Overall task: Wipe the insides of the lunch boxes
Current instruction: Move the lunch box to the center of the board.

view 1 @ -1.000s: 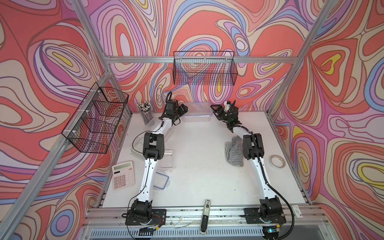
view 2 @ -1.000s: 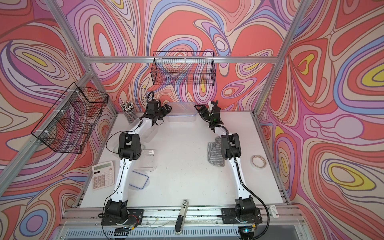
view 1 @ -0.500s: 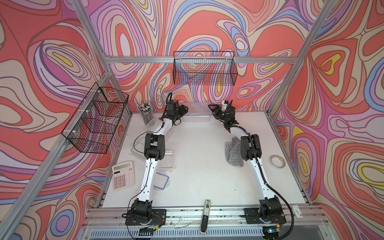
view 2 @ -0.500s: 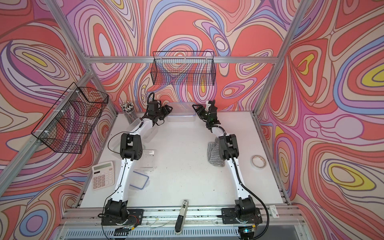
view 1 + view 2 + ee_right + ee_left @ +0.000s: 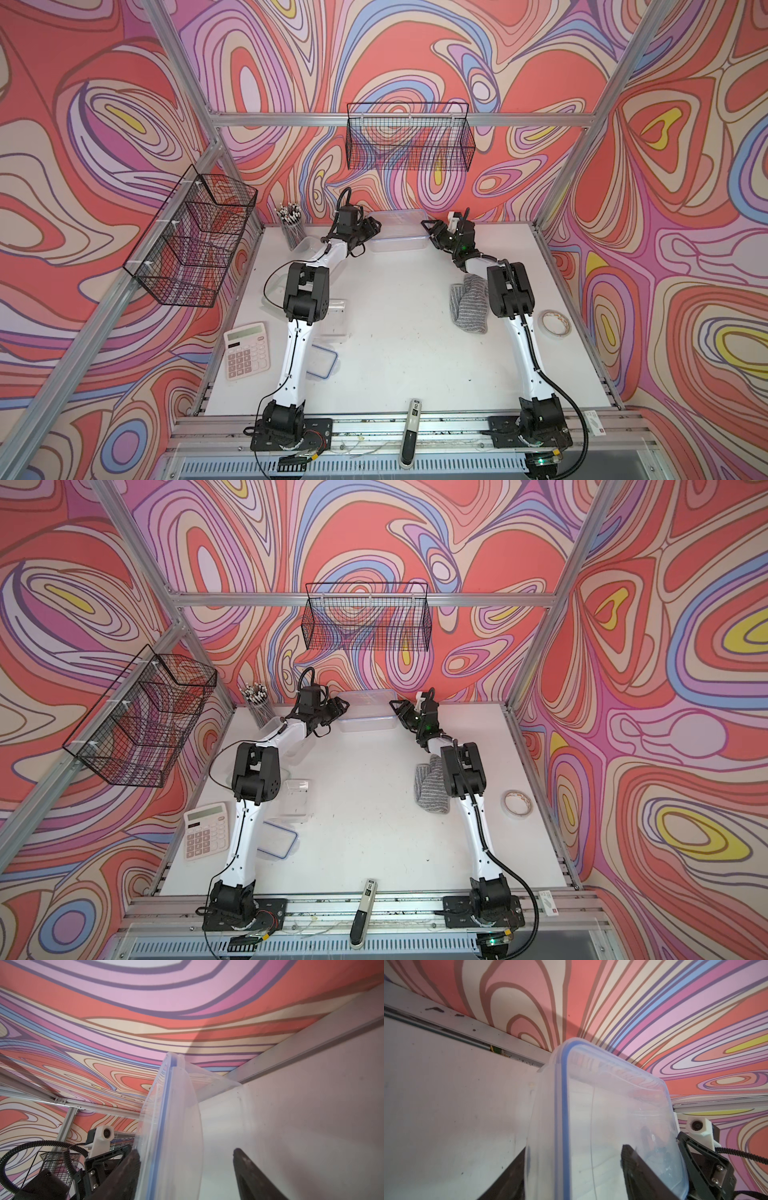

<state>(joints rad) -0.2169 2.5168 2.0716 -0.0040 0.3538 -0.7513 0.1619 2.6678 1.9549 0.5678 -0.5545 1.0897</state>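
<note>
The large lunch box [image 5: 398,227], lid on, is set between the left gripper [image 5: 371,227] and the right gripper [image 5: 429,229], close against the patterned back wall. A mesh pen cup [image 5: 291,227] and a small clear tub [image 5: 306,246] are found just behind the left gripper, on its outer side. Farther back along that arm an open tub [image 5: 336,318], a blue-rimmed lid [image 5: 321,361] and a calculator [image 5: 246,351] are laid out. The striped cloth [image 5: 468,308] is partly covered by the right arm's elbow, well behind its gripper, with a tape roll [image 5: 555,323] beyond.

Both tubs are partly hidden by the left arm.

In the left wrist view the box end is straddled by spread fingers [image 5: 641,1172], but contact cannot be made out. In the right wrist view one finger [image 5: 126,1174] is seen right beside the lid, while bare table shows between the box and the opposite finger, so nothing is clamped there.
</note>
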